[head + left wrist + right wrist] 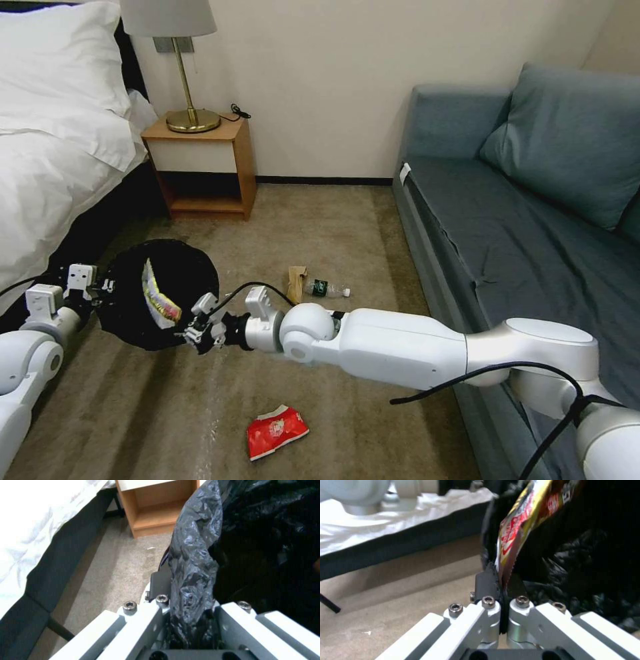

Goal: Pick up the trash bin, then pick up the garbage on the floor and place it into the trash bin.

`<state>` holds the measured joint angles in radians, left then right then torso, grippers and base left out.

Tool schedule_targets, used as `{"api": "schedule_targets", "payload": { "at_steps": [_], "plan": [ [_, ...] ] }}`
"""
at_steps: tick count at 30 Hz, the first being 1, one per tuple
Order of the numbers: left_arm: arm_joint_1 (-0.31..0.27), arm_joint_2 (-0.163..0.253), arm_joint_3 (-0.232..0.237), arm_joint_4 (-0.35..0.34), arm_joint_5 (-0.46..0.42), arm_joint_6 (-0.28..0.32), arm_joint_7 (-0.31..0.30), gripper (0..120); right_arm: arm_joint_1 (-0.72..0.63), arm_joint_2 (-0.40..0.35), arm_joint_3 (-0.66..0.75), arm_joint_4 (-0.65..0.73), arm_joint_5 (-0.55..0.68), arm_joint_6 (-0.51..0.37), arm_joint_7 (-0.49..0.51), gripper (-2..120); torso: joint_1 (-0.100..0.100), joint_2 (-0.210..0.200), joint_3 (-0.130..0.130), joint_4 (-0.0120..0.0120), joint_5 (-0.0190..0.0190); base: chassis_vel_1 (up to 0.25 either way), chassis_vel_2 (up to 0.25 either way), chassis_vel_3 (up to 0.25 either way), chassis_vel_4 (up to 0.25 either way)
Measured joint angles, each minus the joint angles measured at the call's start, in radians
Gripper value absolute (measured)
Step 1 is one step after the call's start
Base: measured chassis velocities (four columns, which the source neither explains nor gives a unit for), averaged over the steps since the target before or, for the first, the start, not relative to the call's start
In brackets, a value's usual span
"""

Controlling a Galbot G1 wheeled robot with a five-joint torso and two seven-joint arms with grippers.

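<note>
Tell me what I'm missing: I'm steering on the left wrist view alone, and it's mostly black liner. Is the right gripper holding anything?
Observer: Yes. The right gripper is shut on a yellow-brown wrapper.
Operator: Where is that relative to the bin?
Observer: At the bin rim, with the wrapper reaching over its mouth.
Operator: Any litter on the floor?
Observer: A red bag nearest the robot, plus a bottle and a tan wrapper closer to the sofa.
</note>
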<state>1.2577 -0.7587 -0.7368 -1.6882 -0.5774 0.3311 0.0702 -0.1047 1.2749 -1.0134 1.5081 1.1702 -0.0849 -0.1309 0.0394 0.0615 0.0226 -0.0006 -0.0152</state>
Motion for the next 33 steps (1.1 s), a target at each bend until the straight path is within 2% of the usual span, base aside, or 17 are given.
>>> {"api": "schedule_targets", "payload": {
  "at_steps": [5,12,14,15,17,20,22,26,28,29,30,33],
  "plan": [
    [0.006,-0.008,0.001,-0.017,0.000,0.006,-0.008,1,-0.004,0.000,0.000,-0.018,0.000,0.001,-0.001,0,0.000,0.000,0.000,0.0003,0.0000,0.000,0.000,0.000,0.000],
    [0.007,-0.040,0.018,-0.065,0.001,0.030,-0.030,1,-0.004,0.025,-0.002,-0.076,-0.001,0.005,-0.003,0,0.000,0.000,0.000,0.0002,0.0000,0.000,0.000,0.000,0.000],
    [0.016,-0.053,0.019,-0.081,0.002,0.037,-0.037,1,0.004,0.034,0.003,-0.091,0.003,0.003,0.016,10,0.000,0.000,0.000,0.0000,0.0000,0.000,0.000,0.000,0.000],
    [0.016,-0.053,0.019,-0.081,0.002,0.037,-0.037,1,0.004,0.034,0.003,-0.091,0.003,0.003,0.016,10,0.000,0.000,0.000,0.0000,0.0000,0.000,0.000,0.000,0.000],
    [0.031,-0.064,0.014,-0.089,0.007,0.045,-0.048,1,0.018,0.042,0.015,-0.099,0.015,0.000,0.028,22,0.000,0.000,0.000,0.0003,0.0000,0.000,0.000,0.000,0.000],
    [0.045,-0.070,0.007,-0.093,0.008,0.052,-0.055,1,0.026,0.043,0.019,-0.100,0.021,-0.003,0.030,26,0.000,0.000,0.000,0.0003,0.0000,0.000,0.000,0.000,0.000],
    [0.072,-0.078,-0.009,-0.099,0.008,0.057,-0.063,1,0.037,0.043,0.024,-0.094,0.030,-0.007,0.037,40,0.000,0.000,0.000,0.0005,0.0000,0.000,0.000,0.000,0.000],
    [0.089,-0.082,-0.021,-0.106,-0.003,0.063,-0.076,1,0.038,0.042,0.026,-0.084,0.030,-0.008,0.050,50,0.000,0.000,0.000,0.0004,0.0000,0.000,0.000,0.000,0.000],
    [0.104,-0.083,-0.029,-0.117,-0.034,0.083,-0.103,1,0.029,0.030,0.043,-0.052,0.030,-0.016,0.075,61,0.000,0.000,0.000,0.0004,0.0000,0.000,0.000,0.000,0.000],
    [0.104,-0.083,-0.029,-0.117,-0.034,0.083,-0.103,1,0.029,0.030,0.043,-0.052,0.030,-0.016,0.075,61,0.000,0.000,0.000,0.0004,0.0000,0.000,0.000,0.000,0.000],
    [0.110,-0.082,-0.033,-0.118,-0.041,0.089,-0.113,1,0.016,0.008,0.061,-0.004,0.034,-0.034,0.106,70,0.000,0.000,0.000,0.0003,0.0000,0.000,0.000,0.000,0.000],
    [0.115,-0.078,-0.037,-0.118,-0.044,0.091,-0.117,1,0.010,-0.018,0.064,0.037,0.048,-0.044,0.133,76,0.000,0.000,0.000,0.0003,0.0000,0.000,0.000,0.000,0.000]
  ]
}}
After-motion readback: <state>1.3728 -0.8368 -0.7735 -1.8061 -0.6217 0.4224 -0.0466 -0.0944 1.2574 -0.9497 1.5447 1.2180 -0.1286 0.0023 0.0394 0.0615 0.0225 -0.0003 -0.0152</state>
